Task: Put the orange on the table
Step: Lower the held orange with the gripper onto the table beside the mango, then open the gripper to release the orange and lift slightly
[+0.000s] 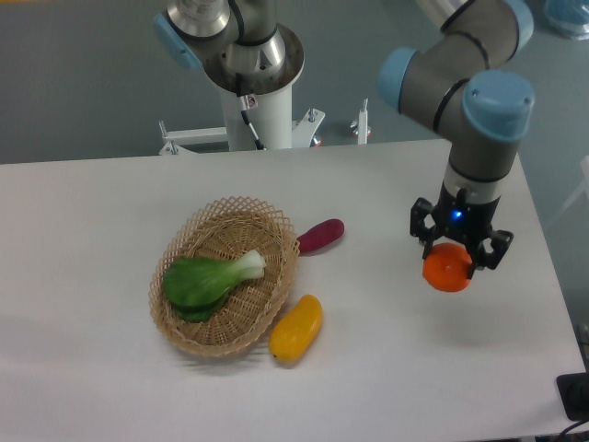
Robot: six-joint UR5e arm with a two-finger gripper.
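The orange [446, 270] is a small bright-orange ball at the right side of the white table [386, 368]. My gripper [457, 255] comes down on it from above and is shut on it, its black fingers [424, 233] hugging both sides. The fruit is held well above the tabletop, clear of the surface. The arm's grey and blue wrist rises above it toward the top right.
A woven wicker basket [224, 276] with a green leafy vegetable [208, 279] stands left of centre. A yellow-orange elongated fruit [296, 328] lies by its lower right rim. A purple vegetable [320, 235] lies by its upper right rim. The robot's base column [253, 87] stands behind the table.
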